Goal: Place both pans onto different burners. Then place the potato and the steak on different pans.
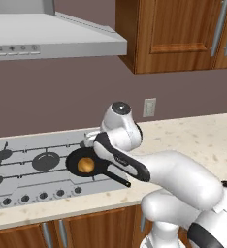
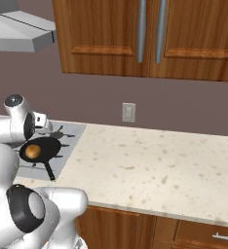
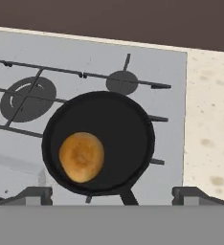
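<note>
Potato [image 3: 81, 156] resting in black pan [image 3: 118, 139] on cooktop [image 3: 85, 52]; gripper [image 3: 112, 195] hovering above, jaws wide, empty. No legible writing.

one pan [image 3: 109, 139], one potato [image 3: 81, 157], five burners [image 1: 45, 161], two upper cabinet handles [image 2: 141, 30]

Matte black pan [image 3: 118, 129], rough golden-brown potato [image 3: 81, 157], brushed grey steel cooktop [image 3: 85, 55], speckled stone counter [image 2: 150, 165], glossy wooden cabinets [image 2: 106, 34]

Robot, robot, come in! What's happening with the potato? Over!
Hand open, above the pan. Potato sitting in that pan, on a front burner of the cooktop. Nothing in the way.
</note>
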You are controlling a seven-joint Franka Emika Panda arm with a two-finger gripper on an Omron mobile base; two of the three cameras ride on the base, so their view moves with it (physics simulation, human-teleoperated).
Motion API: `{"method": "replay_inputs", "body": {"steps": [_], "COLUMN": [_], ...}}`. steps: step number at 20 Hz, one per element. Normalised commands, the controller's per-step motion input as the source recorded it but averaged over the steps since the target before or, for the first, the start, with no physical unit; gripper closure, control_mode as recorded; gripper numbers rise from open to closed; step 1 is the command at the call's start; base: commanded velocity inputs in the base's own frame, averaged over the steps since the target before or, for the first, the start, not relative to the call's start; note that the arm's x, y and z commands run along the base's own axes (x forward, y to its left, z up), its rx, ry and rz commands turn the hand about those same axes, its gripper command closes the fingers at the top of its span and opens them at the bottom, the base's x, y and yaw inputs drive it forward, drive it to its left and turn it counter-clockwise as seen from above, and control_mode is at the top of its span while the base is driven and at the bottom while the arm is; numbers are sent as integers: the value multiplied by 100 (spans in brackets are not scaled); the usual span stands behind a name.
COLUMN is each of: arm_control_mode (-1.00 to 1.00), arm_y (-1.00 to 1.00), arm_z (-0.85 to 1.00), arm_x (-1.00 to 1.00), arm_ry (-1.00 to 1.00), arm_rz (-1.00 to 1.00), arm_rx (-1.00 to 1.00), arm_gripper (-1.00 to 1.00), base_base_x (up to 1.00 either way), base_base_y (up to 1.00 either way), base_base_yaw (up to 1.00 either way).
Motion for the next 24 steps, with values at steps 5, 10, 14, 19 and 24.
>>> {"method": "replay_inputs", "body": {"steps": [5,10,14,19,24], "arm_control_mode": [-100,-100,-100,-100,-100], "arm_y": [-67,-63,-60,-51,-32], "arm_z": [74,93,83,59,32], "arm_x": [-92,-86,-72,-78,-69], "arm_ry": [-8,0,9,5,3], "arm_rz": [-1,-3,-2,0,0], "arm_rx": [7,5,3,0,6], "arm_gripper": [-100,-100,-100,-100,-100], "base_base_x": [0,0,0,0,0], "base_base_y": [0,0,0,0,0], "base_base_yaw": [0,0,0,0,0]}}
